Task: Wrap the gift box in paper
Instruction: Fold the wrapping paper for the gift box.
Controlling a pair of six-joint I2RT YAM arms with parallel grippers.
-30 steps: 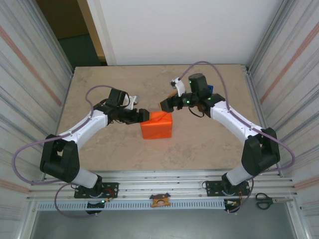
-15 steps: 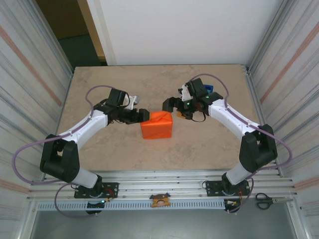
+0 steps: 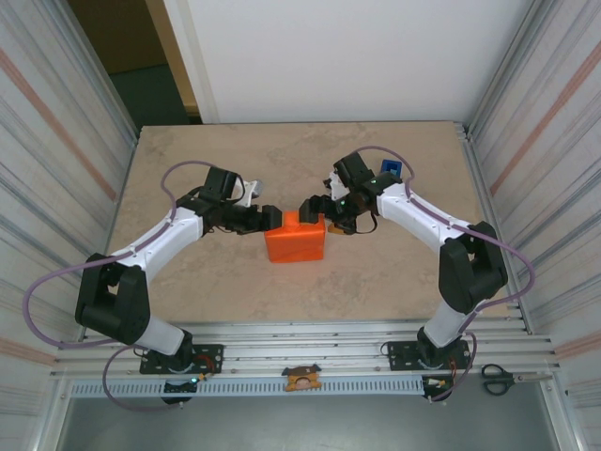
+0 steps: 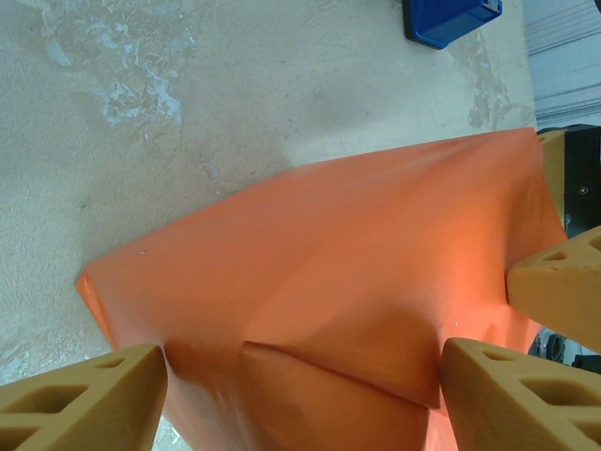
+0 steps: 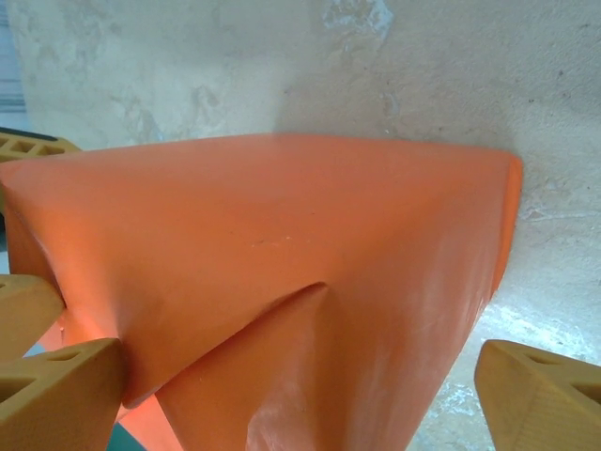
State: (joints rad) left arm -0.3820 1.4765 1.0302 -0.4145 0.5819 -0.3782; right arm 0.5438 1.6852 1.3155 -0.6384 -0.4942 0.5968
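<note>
The orange paper (image 3: 296,240) lies folded over into a blocky parcel at mid-table; the gift box is hidden under it. My left gripper (image 3: 272,218) is at the parcel's left end, open, and its tan fingers (image 4: 84,399) flank a folded flap of the paper (image 4: 329,282). My right gripper (image 3: 315,209) is at the parcel's far right corner, also open. Its fingers (image 5: 56,395) stand wide on either side of a creased end of the paper (image 5: 282,254). Neither pair of jaws pinches the sheet.
A blue tape dispenser (image 3: 390,170) sits on the stone table behind the right arm and shows as a blue tape dispenser (image 4: 451,19) in the left wrist view. Scissors (image 3: 498,379) lie on the front rail at the right. Metal walls close both sides.
The right gripper has turned and come down from just behind the parcel to its far right corner. The left gripper and the parcel have stayed put.
</note>
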